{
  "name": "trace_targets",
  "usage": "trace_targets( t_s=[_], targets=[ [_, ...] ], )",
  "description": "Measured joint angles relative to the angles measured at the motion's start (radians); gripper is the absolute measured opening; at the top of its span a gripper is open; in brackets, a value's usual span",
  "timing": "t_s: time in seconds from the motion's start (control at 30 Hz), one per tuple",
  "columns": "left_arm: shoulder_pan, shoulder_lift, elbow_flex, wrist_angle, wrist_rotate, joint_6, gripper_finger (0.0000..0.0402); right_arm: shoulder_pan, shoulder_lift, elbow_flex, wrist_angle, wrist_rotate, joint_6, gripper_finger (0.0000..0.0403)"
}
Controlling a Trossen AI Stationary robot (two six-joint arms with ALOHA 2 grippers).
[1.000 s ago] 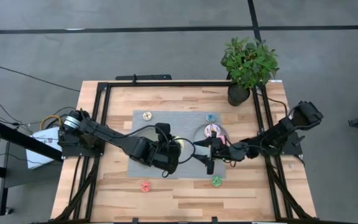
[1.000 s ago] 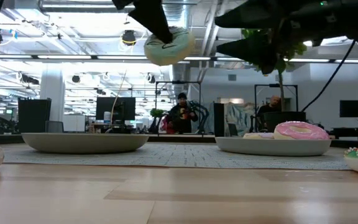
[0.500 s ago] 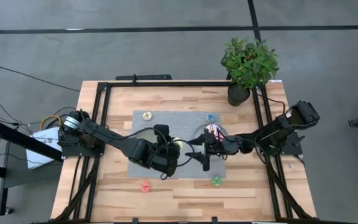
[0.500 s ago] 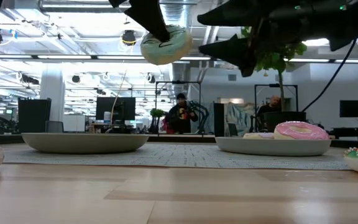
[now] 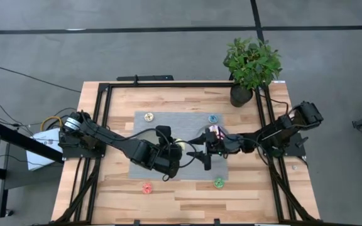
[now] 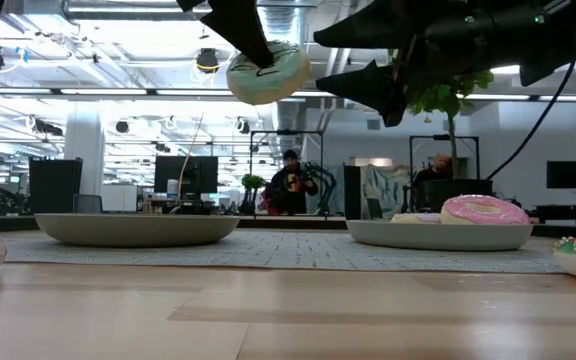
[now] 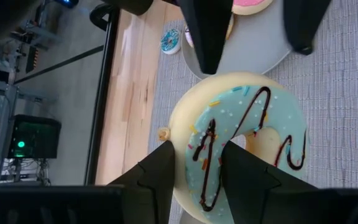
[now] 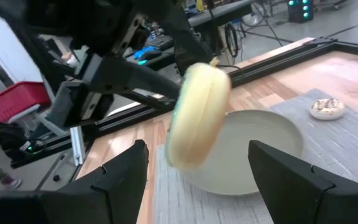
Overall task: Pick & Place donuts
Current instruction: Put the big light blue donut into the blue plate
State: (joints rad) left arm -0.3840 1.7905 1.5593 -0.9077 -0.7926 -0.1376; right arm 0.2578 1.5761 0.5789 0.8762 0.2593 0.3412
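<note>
Donuts: 1 pink donut [image 6: 483,209] sits on a plate [image 6: 438,234]. Left gripper [image 7: 194,165] squeezes the mint-green donut [image 7: 241,146] up high; right gripper [image 8: 194,171], partly open, waits beside it.

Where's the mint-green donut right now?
In the low view the mint-green donut hangs high above the gap between the two grey plates, held in the left hand.

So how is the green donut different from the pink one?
The mint-green donut hangs in the air, pinched by the left hand; the pink donut lies flat on a grey plate. The green one has dark drizzle and sprinkles; the pink one has plain pink icing. Both are big ring donuts.
</note>
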Motion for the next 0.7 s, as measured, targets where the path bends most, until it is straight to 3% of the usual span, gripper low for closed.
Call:
trace_targets(
  t_s=[0.3, 0.7],
  targets=[
    [0.0, 0.0, 0.0, 0.003, 0.0, -0.002, 0.0112, -0.021, 0.0, 0.013, -0.01, -0.036, 0.01, 0.0266],
    [0.0, 0.0, 0.0, 0.005, 0.018, -0.005, 0.0112, -0.059, 0.0, 0.131, -0.209, -0.04, -0.027, 0.0266]
  ],
)
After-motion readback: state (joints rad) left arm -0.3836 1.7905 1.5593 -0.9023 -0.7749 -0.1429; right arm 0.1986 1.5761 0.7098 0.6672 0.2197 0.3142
